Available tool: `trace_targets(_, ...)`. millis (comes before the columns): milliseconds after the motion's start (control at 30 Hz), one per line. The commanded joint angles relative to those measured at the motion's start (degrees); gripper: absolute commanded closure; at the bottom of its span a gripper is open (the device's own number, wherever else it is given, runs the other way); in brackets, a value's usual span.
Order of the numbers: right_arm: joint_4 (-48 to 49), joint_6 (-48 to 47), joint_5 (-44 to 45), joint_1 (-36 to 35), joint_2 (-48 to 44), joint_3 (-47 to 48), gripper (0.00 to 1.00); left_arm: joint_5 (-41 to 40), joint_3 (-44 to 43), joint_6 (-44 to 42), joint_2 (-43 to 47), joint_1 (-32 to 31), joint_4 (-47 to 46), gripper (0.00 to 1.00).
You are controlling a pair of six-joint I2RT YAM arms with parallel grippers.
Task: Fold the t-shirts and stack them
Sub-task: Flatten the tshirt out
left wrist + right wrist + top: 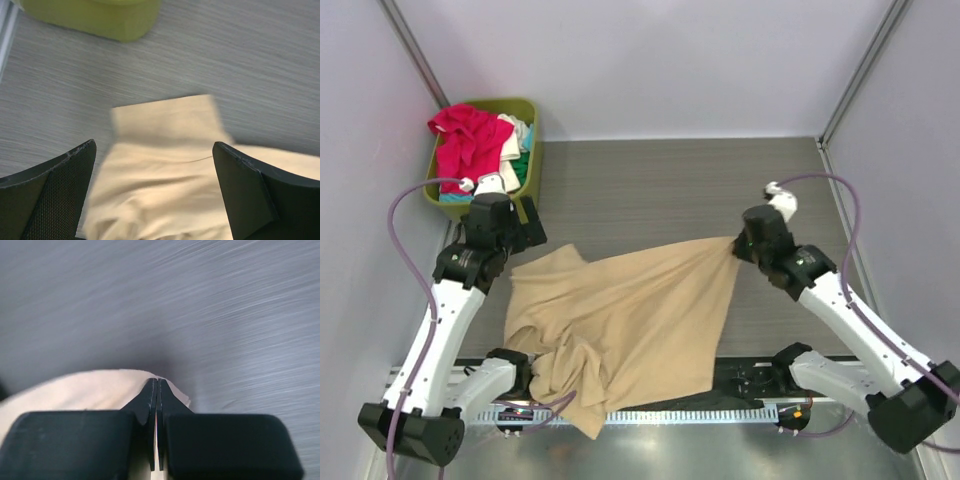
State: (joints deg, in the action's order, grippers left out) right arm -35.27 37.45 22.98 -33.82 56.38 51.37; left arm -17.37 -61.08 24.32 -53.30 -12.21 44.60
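Note:
A tan t-shirt (630,320) lies crumpled and partly spread across the middle of the table, its lower part draped over the near edge. My right gripper (738,246) is shut on the shirt's right corner (100,390), which is pulled taut toward the right. The left gripper (525,232) hovers open over the shirt's upper left corner (165,150), nothing between its fingers (50,195). More t-shirts sit in the basket: a pink-red one (465,140), a cream-white one (515,135) and a teal-green one (523,165).
The olive-green basket (530,110) stands at the back left of the table, its side showing in the left wrist view (100,20). Grey walls close in on the left, back and right. A metal rail (740,405) runs along the near edge.

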Motion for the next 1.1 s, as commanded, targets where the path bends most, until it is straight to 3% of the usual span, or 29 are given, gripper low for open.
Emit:
trace_targets(0, -0.43, -5.19, -2.48, 13.66, 0.99, 1.98, 0.99, 0.57, -2.38, 1.79, -3.11, 0.43, 0.23, 0.0)
trace_targets(33, 1.93, -6.15, -4.68, 21.35, 2.58, 1.8, 0.99, 1.19, -2.29, 2.14, -3.91, 0.34, -0.21, 0.0)
trace_targets(133, 6.69, -6.25, -12.33, 28.36, 9.52, 1.45, 0.99, 4.96, -3.08, 3.98, -8.82, 0.34, -2.84, 0.01)
trace_targets(267, 11.44, -4.94, -17.78, 28.37, 14.89, 0.05, 0.99, 9.18, -4.75, 6.44, -17.09, 0.25, -6.36, 0.04)
trace_targets(500, 14.52, -6.51, -18.5, 28.37, 18.24, -1.1, 0.99, 14.37, -10.28, 8.29, -35.36, -3.08, -17.61, 0.09)
trace_targets(800, 14.61, -8.18, -19.82, 28.29, 18.07, -2.15, 0.99, 19.29, -26.1, 5.48, -63.04, -5.11, -22.01, 0.15)
trace_targets(1000, 14.7, -8.8, -19.91, 28.46, 17.62, -2.33, 0.99, 20.17, -30.5, 6.53, -70.18, -5.2, -21.84, 0.17)
trace_targets(1067, 14.7, -8.89, -20.08, 28.37, 17.89, -2.33, 0.99, 21.49, -30.77, 6.88, -71.33, -5.72, -21.84, 0.22)
